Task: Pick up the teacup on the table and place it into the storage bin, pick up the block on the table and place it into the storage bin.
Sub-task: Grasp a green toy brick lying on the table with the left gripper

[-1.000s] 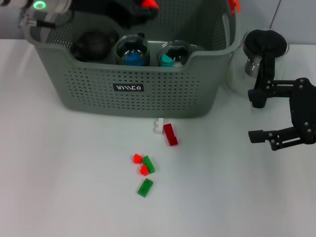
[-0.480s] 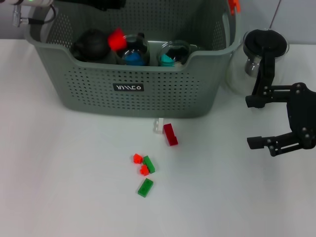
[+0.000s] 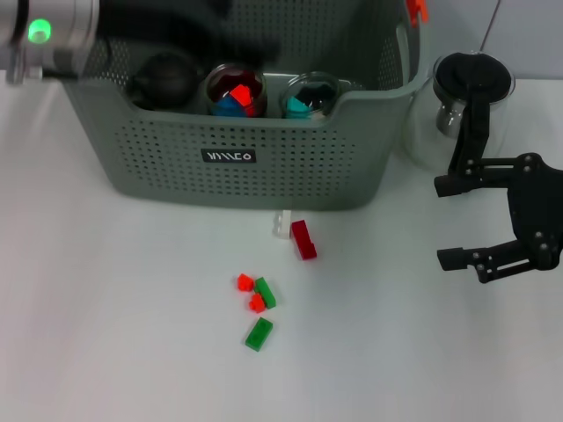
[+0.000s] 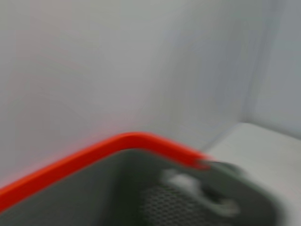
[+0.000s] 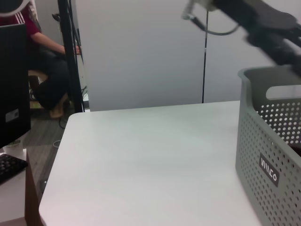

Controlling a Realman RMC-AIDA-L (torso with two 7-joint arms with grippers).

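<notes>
1. The storage bin (image 3: pixel 237 114) stands at the far side of the white table (image 3: pixel 106 334); its black label (image 3: pixel 229 156) faces the robot; an orange handle clip (image 3: pixel 416 9) shows at its far right corner.
2. A black round object and two glass teacups sit in a row inside the bin against the near wall: the black object (image 3: pixel 164 79) on the left, a middle cup (image 3: pixel 236 90) holding a blue piece and a red block (image 3: pixel 238 92), and a right cup (image 3: pixel 310 95) with a teal piece inside.
3. The left arm (image 3: pixel 53 31) reaches across above the bin's left side, blurred; its gripper is apart, though whether it is still opening cannot be told.
4. The right gripper (image 3: pixel 449 221) hangs over the table to the right of the bin, its two black fingers spread wide apart and holding nothing.
5. A glass pot (image 3: pixel 457 101) with a black handle stands just beside the bin's right end, behind that gripper.
6. On the table in front of the bin lie loose blocks: a dark red block (image 3: pixel 303 239) touching a small white one (image 3: pixel 281 224); nearer, two orange pieces (image 3: pixel 251 293) beside a green block (image 3: pixel 265 292); a second green block (image 3: pixel 259 334) nearest of all.
</notes>
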